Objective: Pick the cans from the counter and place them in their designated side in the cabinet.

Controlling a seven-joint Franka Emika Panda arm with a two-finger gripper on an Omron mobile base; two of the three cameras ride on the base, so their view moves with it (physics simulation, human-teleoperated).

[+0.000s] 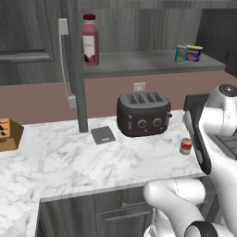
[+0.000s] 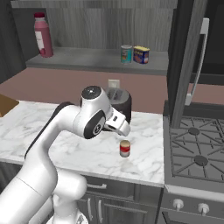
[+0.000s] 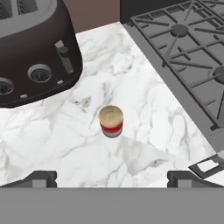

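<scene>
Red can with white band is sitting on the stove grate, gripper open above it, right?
No. The red can with white band stands on the white marble counter, beside the stove grate, as the hand view shows. The gripper is open above it.

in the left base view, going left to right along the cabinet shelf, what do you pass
bottle → teal can → blue tin
</scene>
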